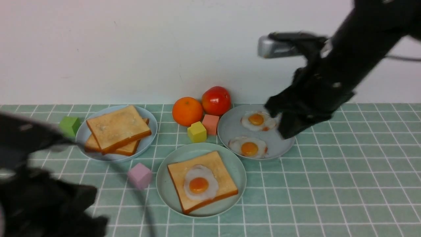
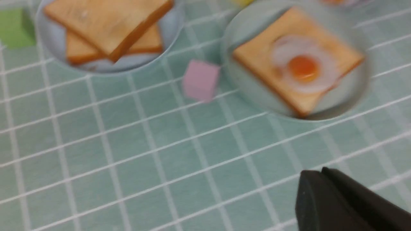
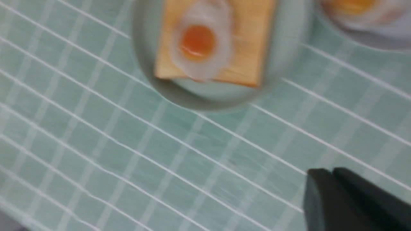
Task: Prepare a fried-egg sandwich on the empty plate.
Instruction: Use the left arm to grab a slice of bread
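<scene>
A teal-green plate [image 1: 236,171] is seen at the middle of the green checked tablecloth [image 1: 345,184], nearer the robot than the other plates. One toast slice [image 1: 223,184] is laid flat on it, turned cornerwise, with all four corners kept inside the rim. A fried egg [image 1: 199,184] is set on the slice as the top layer, its white reaching close to the slice's near edge.

The plate is hemmed in on three sides. A pink cube [image 1: 140,176] is placed just beside its left rim. A yellow cube [image 1: 196,131] is placed just behind its far rim, with a salmon cube [image 1: 210,124], an orange [image 1: 187,111] and a tomato [image 1: 216,100] behind that. At the far right, a blue-grey plate [image 1: 230,126] bearing two more eggs is set just beside it. Whether the two rims touch cannot be told. At the far left, two stacked toast slices [image 1: 116,130] are carried on another blue-grey plate [image 1: 148,143], with a green cube [image 1: 69,125] beside its left rim.

Bare cloth is left wide open to the right and along the near edge.

The right gripper [image 3: 330,179] is held high above the bare cloth, nearer the robot than the egg plate, fingers together and gripping nothing. The left gripper [image 2: 321,179] is held high at the near left, fingers likewise pressed together, empty.
</scene>
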Robot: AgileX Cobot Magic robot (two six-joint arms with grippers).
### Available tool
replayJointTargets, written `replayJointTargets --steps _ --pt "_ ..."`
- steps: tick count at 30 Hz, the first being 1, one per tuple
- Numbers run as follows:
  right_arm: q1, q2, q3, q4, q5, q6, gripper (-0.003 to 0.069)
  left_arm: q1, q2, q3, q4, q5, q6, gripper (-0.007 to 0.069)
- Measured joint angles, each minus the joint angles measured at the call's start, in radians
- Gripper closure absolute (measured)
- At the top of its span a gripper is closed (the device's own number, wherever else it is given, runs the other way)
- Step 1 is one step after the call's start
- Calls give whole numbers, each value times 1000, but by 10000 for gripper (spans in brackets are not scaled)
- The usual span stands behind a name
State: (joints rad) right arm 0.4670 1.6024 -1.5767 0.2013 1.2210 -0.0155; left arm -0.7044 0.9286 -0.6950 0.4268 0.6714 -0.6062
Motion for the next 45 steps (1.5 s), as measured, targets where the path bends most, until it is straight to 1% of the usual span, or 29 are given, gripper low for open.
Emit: replayJointTargets --steps 1,2,3,5,7,9,10,11,13,15,18,20,22,23,24,26,28,30,33,36,42,45 --pt "20 -49 30 -45 0 25 666 20 53 -26 3 6 8 638" --pt "36 -88 51 -63 -3 35 670 51 114 -59 -1 9 30 638" --pt "59 -146 77 -94 -5 51 670 87 170 -92 -18 9 68 638" --pt "91 -237 126 -119 -15 64 669 162 262 -160 -97 9 173 638" --pt "112 -319 171 -120 -24 68 665 256 358 -225 -216 10 359 638" --pt "120 -383 208 -120 -26 68 662 326 424 -284 -338 12 528 638" --pt "121 -396 216 -121 -26 68 662 341 438 -294 -362 12 563 638" --pt "122 -446 251 -123 -26 68 659 401 488 -334 -448 9 686 638" --pt "122 -494 280 -130 -26 68 659 466 548 -374 -519 -7 802 638" --pt "122 -537 307 -131 -26 68 658 513 603 -412 -554 -29 896 638" --pt "122 -581 336 -131 -25 68 657 557 699 -476 -560 -54 989 635" --pt "122 -604 349 -131 -25 68 655 563 754 -512 -551 -60 1037 615" --pt "122 -614 356 -134 -26 68 655 563 809 -543 -528 -75 1087 566" --pt "122 -616 357 -136 -26 68 655 563 813 -545 -526 -77 1098 559" --pt "122 -618 357 -144 -26 68 654 563 849 -562 -513 -107 1138 501" --pt "122 -620 357 -158 -27 68 652 563 881 -571 -493 -163 1171 426" --pt "122 -621 357 -167 -30 68 650 563 909 -574 -471 -221 1189 345" --pt "122 -622 357 -167 -36 68 649 563 939 -574 -458 -265 1195 282" --pt "122 -623 357 -167 -46 67 647 563 973 -577 -453 -287 1197 252" --pt "122 -624 357 -167 -54 67 644 563 1002 -577 -442 -309 1200 246" --pt "122 -624 357 -160 -59 67 641 563 1030 -577 -417 -360 1202 246" --pt "122 -624 357 -158 -59 67 640 563 1031 -577 -413 -397 1202 270"
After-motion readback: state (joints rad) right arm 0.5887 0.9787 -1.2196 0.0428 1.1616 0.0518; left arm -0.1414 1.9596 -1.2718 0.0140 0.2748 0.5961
